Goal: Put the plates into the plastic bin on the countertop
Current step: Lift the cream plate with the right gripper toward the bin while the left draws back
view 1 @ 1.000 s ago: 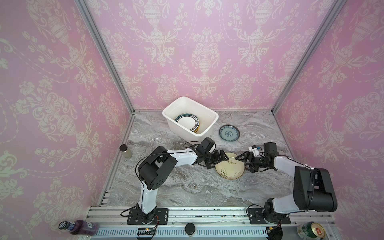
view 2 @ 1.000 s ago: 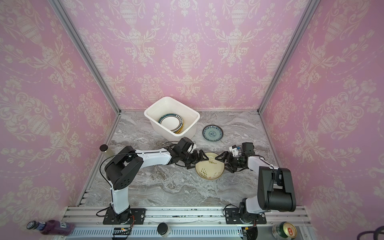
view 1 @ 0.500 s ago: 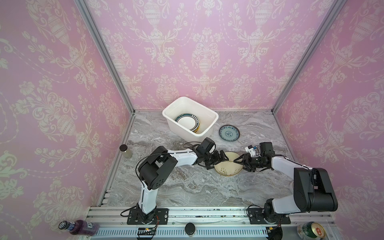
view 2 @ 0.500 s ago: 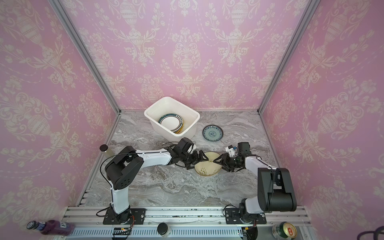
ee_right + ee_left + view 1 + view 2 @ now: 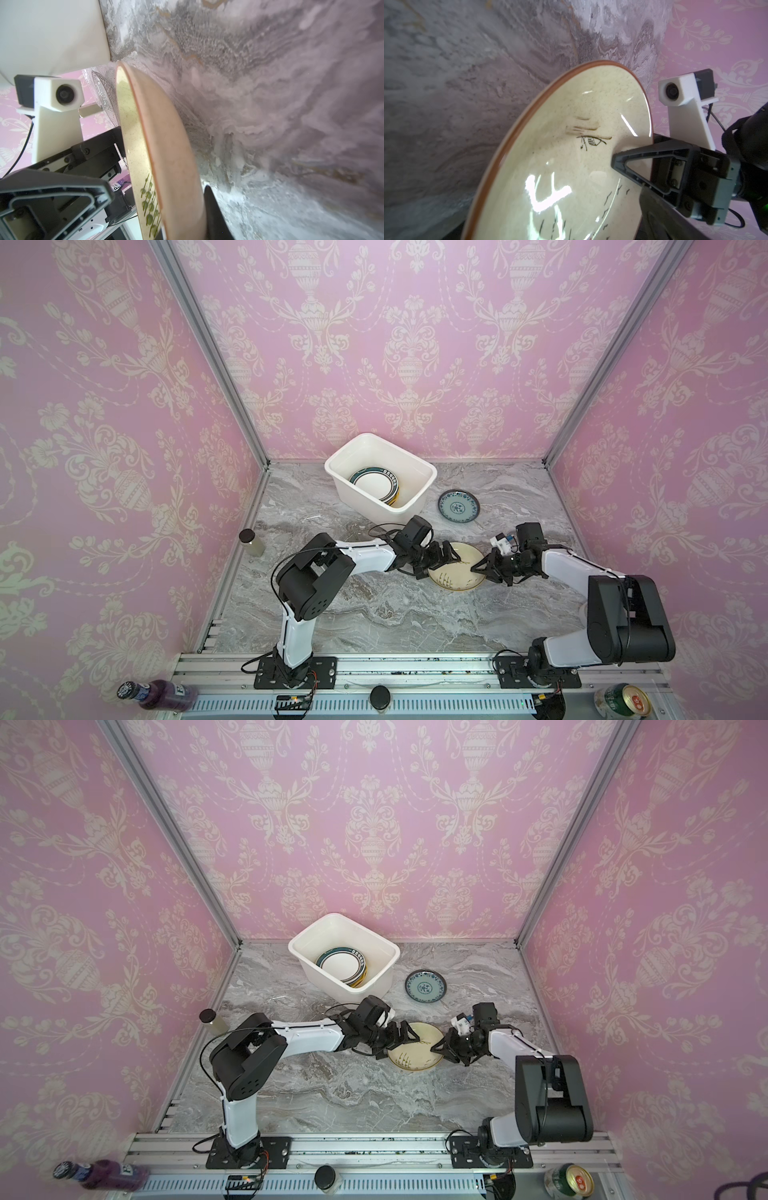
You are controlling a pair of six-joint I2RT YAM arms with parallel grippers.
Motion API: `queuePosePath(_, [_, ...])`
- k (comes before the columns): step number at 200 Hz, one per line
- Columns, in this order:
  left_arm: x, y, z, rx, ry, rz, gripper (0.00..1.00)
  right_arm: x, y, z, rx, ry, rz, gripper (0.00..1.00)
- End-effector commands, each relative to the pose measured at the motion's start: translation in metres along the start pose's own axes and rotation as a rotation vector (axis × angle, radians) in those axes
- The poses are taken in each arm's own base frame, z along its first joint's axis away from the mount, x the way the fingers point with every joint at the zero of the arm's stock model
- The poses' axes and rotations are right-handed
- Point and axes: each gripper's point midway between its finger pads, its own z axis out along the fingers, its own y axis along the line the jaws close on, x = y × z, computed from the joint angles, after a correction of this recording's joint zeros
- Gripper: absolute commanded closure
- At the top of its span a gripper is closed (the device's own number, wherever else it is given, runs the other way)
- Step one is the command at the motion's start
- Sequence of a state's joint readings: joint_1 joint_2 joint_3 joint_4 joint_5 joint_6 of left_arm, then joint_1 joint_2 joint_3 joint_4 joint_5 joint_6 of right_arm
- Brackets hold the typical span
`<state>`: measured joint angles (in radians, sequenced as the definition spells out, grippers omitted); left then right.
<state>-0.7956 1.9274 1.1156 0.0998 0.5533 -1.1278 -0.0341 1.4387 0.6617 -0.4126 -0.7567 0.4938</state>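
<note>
A cream plate (image 5: 456,574) (image 5: 415,1054) with a brown rim and ink drawings sits tilted over the countertop (image 5: 374,614) between my two grippers. My right gripper (image 5: 478,569) (image 5: 158,199) is shut on its right rim, one finger (image 5: 643,164) on the upper face and one under it. My left gripper (image 5: 441,566) (image 5: 401,1048) is open around the left rim. The white plastic bin (image 5: 374,508) (image 5: 336,988) at the back holds dark-rimmed plates (image 5: 374,485). A small blue patterned plate (image 5: 458,506) (image 5: 425,986) lies right of the bin. A clear glass plate (image 5: 102,93) shows beyond the cream one.
A small dark-lidded jar (image 5: 251,543) stands at the countertop's left edge. On the front rail lie a purple bottle (image 5: 158,695) and a can (image 5: 621,699). Pink walls close in the left, back and right sides.
My right gripper has moved left onto the cream plate's right rim and its jaws have closed there. The left gripper has stayed open at the left rim.
</note>
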Motion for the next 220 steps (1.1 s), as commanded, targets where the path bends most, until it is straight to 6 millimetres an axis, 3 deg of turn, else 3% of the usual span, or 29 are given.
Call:
queuePosePath(1, [0.003, -0.021, -0.021, 0.036, -0.035, 0.043, 0.01, -0.008, 0.03, -0.021, -0.03, -0.03, -0.06, 0.93])
queuePosePath(27, [0.004, -0.029, -0.051, -0.01, -0.094, 0.122, 0.01, -0.01, 0.033, -0.043, 0.078, -0.032, -0.061, 0.94])
queuePosePath(61, [0.005, -0.055, -0.11, -0.067, -0.206, 0.303, 0.01, -0.012, 0.052, -0.081, 0.164, -0.069, -0.092, 0.93])
queuePosePath(89, [0.005, -0.079, -0.174, -0.131, -0.325, 0.485, 0.01, -0.015, 0.083, -0.109, 0.143, -0.121, -0.119, 0.93])
queuePosePath(103, [0.002, -0.085, -0.213, -0.17, -0.398, 0.544, 0.01, -0.022, 0.111, -0.129, 0.1, -0.177, -0.142, 0.92])
queuePosePath(136, [-0.015, -0.078, -0.302, -0.214, -0.597, 0.552, 0.01, -0.029, 0.16, -0.153, 0.01, -0.252, -0.135, 0.92])
queuePosePath(155, [-0.024, -0.066, -0.34, -0.236, -0.688, 0.529, 0.01, -0.032, 0.189, -0.159, -0.026, -0.287, -0.128, 0.92])
queuePosePath(184, [-0.028, -0.043, -0.37, -0.334, -0.735, 0.508, 0.01, -0.041, 0.231, -0.16, -0.087, -0.344, -0.11, 0.92])
queuePosePath(220, [-0.028, -0.033, -0.374, -0.372, -0.728, 0.497, 0.01, -0.057, 0.281, -0.147, -0.2, -0.405, -0.046, 0.92])
